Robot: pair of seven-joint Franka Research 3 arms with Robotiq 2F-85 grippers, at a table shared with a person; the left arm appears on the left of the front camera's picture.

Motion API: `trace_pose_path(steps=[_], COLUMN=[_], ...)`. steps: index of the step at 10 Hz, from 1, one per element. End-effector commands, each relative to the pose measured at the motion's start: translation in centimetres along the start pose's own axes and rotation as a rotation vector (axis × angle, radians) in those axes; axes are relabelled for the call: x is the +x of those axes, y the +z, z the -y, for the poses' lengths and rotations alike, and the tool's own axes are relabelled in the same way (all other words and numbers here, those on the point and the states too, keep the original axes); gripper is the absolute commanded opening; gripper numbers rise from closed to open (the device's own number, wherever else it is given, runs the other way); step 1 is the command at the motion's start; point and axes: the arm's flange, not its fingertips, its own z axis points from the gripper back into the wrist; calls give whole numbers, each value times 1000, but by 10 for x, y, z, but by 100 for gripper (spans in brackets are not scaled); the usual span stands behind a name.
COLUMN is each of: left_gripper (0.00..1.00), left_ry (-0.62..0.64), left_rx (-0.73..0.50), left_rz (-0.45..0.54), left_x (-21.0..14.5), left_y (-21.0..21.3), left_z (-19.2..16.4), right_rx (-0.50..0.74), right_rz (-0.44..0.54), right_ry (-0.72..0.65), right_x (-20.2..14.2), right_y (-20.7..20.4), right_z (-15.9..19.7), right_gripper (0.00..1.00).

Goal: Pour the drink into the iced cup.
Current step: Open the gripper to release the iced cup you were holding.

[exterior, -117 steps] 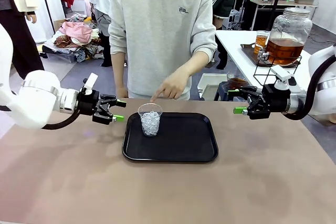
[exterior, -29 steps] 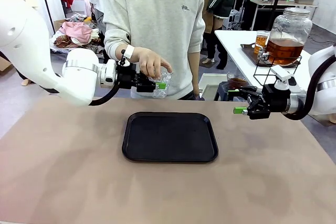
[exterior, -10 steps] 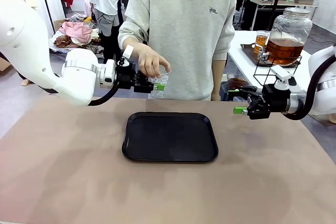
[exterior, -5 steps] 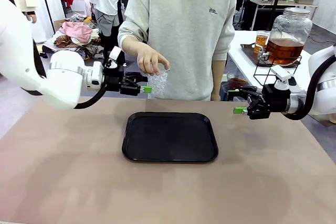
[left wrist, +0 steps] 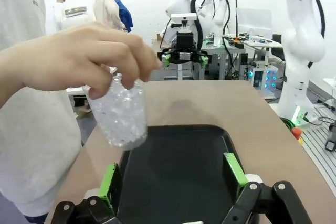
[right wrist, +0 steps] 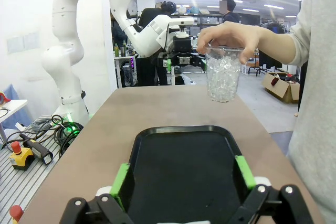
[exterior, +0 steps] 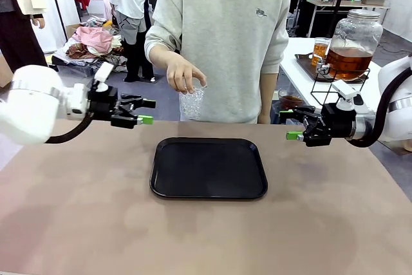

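A person in a grey sweatshirt stands at the far side of a brown table, upper centre of the front view. Their hand (exterior: 185, 75) grips a clear iced cup (exterior: 191, 102) by its rim from above, holding it in the air just past the far edge of a black tray (exterior: 208, 168) that lies in the middle of the table.

The left gripper (exterior: 145, 111) sits at the left of the frame, level with the cup but now clearly apart from it — half a second ago its green pads were right beside the cup, and a second ago they were around it under the person's hand. The arm has drawn back toward the left edge. Its fingers are spread with nothing between them.

The right gripper (exterior: 291, 125) hangs at the right of the frame over the table edge, fingers likewise spread and empty, in the same place as in all the earlier frames.

The drink (exterior: 348, 60) — amber liquid — is in a large glass jar on a side table at the upper right, well away from the cup, as before.

In the left wrist view the cup fills the left middle, held by the person's fingers, with the tray below it.
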Motion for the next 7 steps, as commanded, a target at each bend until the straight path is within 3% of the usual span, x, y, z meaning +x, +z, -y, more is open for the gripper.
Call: trace_pose_path(steps=[1,7], left_gripper=[100,100], left_ry=[-32,22], left_rx=[-16,-11], left_rz=[23,33], left_x=[-2,-19], left_y=[21,42], left_z=[23,35], right_rx=[3,3], right_rz=[-6,-6], right_ry=[-3,-3], right_x=[3,3], right_y=[-1,-1], right_z=[3,3], right_gripper=[100,100])
